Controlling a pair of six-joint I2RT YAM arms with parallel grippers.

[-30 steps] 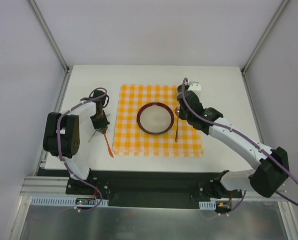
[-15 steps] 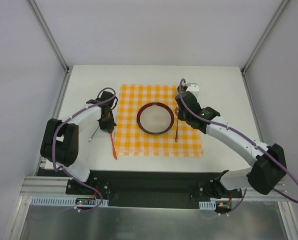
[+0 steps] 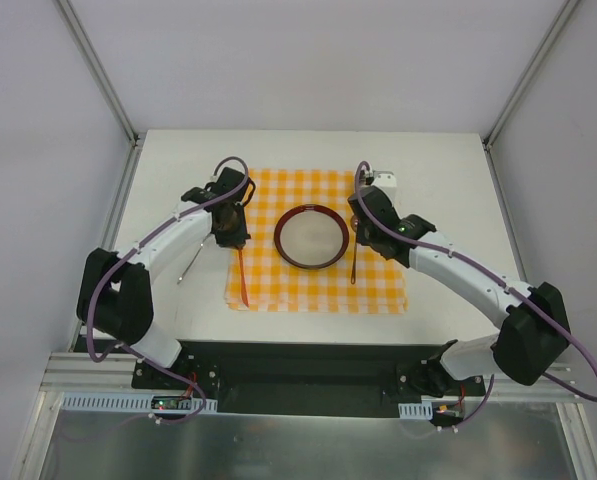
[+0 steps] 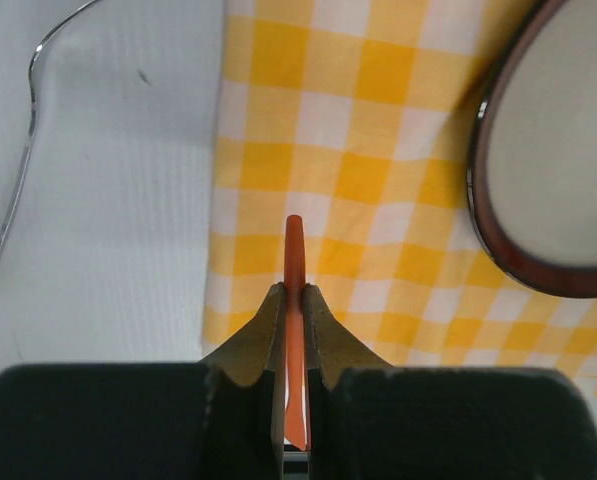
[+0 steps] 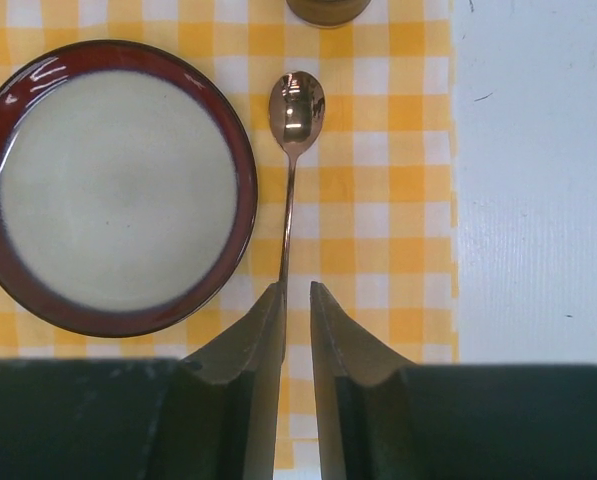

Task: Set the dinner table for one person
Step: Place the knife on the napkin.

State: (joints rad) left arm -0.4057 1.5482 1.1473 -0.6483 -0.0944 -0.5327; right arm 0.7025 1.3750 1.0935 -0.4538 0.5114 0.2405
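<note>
Left of the plate (image 3: 277, 238), the left gripper (image 4: 294, 290) pinches an orange utensil (image 4: 294, 250) above the checkered cloth (image 3: 278, 190), while right of the plate the right gripper (image 5: 297, 290) hangs slightly parted and empty over the spoon (image 5: 296, 105), with the cloth beneath the plate.

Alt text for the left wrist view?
The left fingers are shut on an orange utensil above the left side of the checkered cloth. A red-rimmed plate sits on the cloth at right; a metal utensil lies on the white table at left.
</note>
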